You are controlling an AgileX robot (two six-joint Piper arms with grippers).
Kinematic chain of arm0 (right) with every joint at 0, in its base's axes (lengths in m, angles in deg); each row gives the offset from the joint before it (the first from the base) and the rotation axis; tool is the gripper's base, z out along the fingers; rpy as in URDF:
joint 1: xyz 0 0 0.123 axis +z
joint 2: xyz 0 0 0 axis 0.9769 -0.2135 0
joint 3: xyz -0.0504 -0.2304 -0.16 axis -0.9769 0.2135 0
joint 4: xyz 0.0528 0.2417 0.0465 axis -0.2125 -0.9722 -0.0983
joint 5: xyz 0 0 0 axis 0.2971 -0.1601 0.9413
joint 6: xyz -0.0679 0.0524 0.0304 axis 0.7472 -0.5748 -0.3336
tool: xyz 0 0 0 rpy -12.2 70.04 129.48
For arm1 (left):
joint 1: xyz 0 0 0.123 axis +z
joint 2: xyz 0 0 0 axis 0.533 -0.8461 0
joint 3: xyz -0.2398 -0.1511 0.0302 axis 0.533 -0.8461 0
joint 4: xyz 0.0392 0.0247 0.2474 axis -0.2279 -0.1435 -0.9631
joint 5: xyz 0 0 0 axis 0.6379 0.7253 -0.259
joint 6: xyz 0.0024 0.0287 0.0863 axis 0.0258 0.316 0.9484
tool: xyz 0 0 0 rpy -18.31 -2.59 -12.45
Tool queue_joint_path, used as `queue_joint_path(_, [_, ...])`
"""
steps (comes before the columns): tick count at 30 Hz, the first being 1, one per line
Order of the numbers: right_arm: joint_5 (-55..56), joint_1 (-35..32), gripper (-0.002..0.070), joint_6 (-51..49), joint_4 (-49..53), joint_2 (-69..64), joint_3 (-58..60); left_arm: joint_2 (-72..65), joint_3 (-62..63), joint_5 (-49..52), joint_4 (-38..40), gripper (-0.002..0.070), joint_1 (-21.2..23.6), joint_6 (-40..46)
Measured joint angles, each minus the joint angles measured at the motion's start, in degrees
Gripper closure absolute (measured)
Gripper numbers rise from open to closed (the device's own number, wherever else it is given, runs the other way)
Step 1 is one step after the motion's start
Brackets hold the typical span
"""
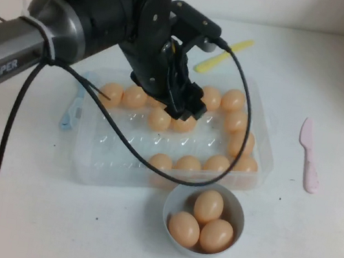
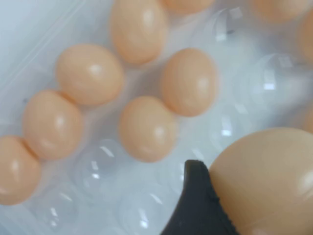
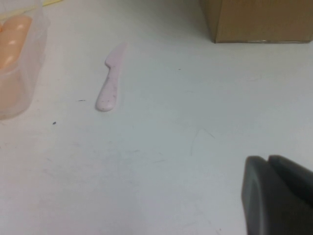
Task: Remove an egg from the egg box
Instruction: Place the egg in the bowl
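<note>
Counts from my feed:

- Egg box (image 1: pixel 94 162): one.
- Eggs in the box (image 1: pixel 187 164): I count twelve. The arm covers part of the back rows, so maybe more.
- Egg (image 2: pixel 264 181) clamped in the left gripper (image 1: pixel 188 110) above the box: one.
- Bowl (image 1: pixel 237 211): one, with three eggs in it.
- Pink plastic knife (image 1: pixel 309 157): one.
- Yellow plastic knife (image 1: pixel 226 54): one.
- Blue utensil (image 1: pixel 67 116): one.
- Cardboard box (image 3: pixel 259 19): one.
- Grippers: two. The right gripper (image 3: pixel 268 169) is low over bare table, fingers together.
</note>
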Motion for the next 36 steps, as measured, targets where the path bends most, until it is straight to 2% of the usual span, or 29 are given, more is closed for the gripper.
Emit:
queue_joint_path(6, [0.0, 0.0, 0.0694, 0.0, 0.0, 0.0, 0.0, 3.8, -2.2, 4.4, 0.5, 0.0253, -8.8, -0.3])
queue_joint_path(11, [0.0, 0.0, 0.0694, 0.0, 0.0, 0.0, 0.0, 3.9, -10.3, 1.5, 6.8, 0.0253, -13.7, 2.2])
queue_joint_path(18, [0.0, 0.0, 0.0694, 0.0, 0.0, 0.0, 0.0, 3.9, -17.8, -6.2, 10.0, 0.0253, -14.0, 4.3])
queue_joint_path(28, [0.0, 0.0, 0.0694, 0.0, 0.0, 0.0, 0.0, 3.9, -18.4, -7.6, 9.4, 0.0253, -13.3, 5.4])
queue_joint_path(33, [0.0, 0.0, 0.0694, 0.0, 0.0, 0.0, 0.0, 4.0, -18.4, -7.7, 9.3, 0.015, -13.3, 5.4])
queue_joint_path(36, [0.0, 0.0, 0.0694, 0.0, 0.0, 0.0, 0.0, 4.8, -18.4, -7.7, 9.0, 0.0123, -13.3, 5.4])
